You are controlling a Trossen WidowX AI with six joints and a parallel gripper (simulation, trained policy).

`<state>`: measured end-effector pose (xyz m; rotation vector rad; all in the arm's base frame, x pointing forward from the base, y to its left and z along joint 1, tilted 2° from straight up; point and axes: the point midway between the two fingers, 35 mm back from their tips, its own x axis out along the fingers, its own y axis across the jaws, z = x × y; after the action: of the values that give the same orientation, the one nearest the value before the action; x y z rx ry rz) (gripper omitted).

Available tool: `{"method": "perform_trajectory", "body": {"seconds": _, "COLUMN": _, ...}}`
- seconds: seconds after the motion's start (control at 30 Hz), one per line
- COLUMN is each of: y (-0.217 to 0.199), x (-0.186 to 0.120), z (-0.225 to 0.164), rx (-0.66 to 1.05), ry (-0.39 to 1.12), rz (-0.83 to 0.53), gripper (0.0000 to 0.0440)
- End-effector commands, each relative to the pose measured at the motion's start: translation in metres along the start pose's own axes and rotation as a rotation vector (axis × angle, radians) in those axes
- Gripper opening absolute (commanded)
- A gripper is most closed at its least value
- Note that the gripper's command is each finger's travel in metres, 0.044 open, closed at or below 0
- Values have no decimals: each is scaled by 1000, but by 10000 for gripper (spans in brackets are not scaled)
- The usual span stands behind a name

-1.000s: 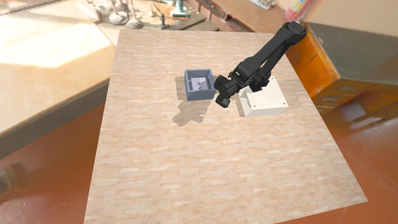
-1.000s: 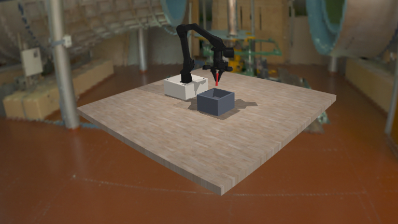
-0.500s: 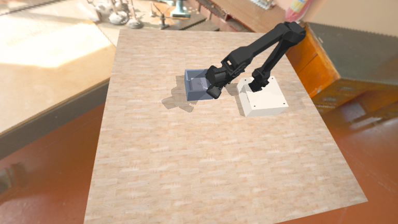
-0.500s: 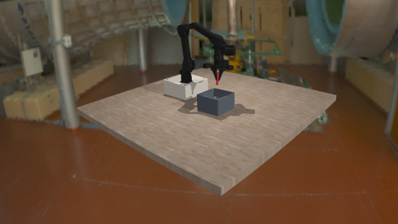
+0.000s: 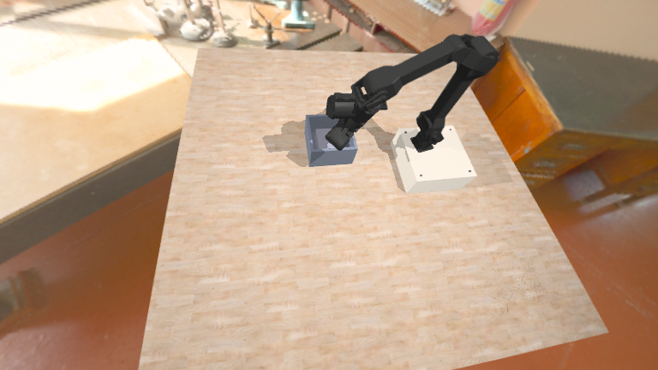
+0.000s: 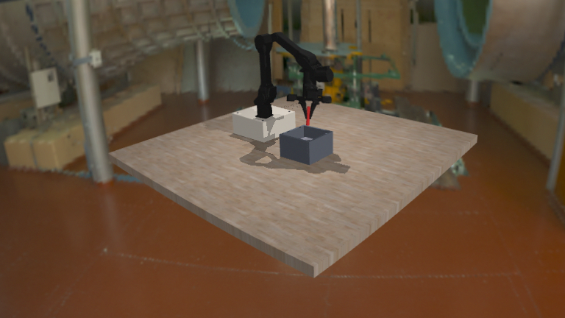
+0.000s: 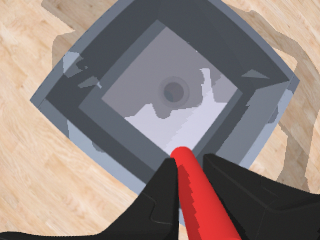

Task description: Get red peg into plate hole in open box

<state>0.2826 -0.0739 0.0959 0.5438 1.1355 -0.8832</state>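
The red peg (image 6: 308, 116) (image 7: 202, 205) is between the fingers of my gripper (image 6: 308, 117) (image 7: 188, 164), which is shut on it. The peg points down, and its lower end is near the height of the box's rim in the exterior view. The open blue-grey box (image 5: 331, 158) (image 6: 293, 148) (image 7: 125, 60) stands on the table. In the wrist view the plate (image 7: 135, 82) at its bottom shows a round hole (image 7: 174, 92), with the peg's tip below it in the picture, near one corner of the box. In the top view the arm hides the peg and part of the box.
The white base block (image 5: 446, 158) (image 6: 247, 124) under the arm stands beside the box on the wooden table (image 5: 339, 249) (image 6: 291, 197). The box's walls rise around the plate. Shadows of the arm fall across the table and box.
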Motion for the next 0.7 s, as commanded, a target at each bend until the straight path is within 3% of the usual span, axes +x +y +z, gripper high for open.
{"method": "perform_trajectory", "body": {"seconds": 0.0, "y": -2, "x": 9, "z": 11, "rx": 28, "ry": 7, "rz": 3, "gripper": 0}}
{"method": "perform_trajectory", "body": {"seconds": 0.6, "y": -5, "x": 55, "z": 34, "rx": 100, "ry": 64, "rz": 2, "gripper": 1}}
{"method": "perform_trajectory", "body": {"seconds": 0.67, "y": -6, "x": 62, "z": 33, "rx": 95, "ry": 73, "rz": -4, "gripper": 17}}
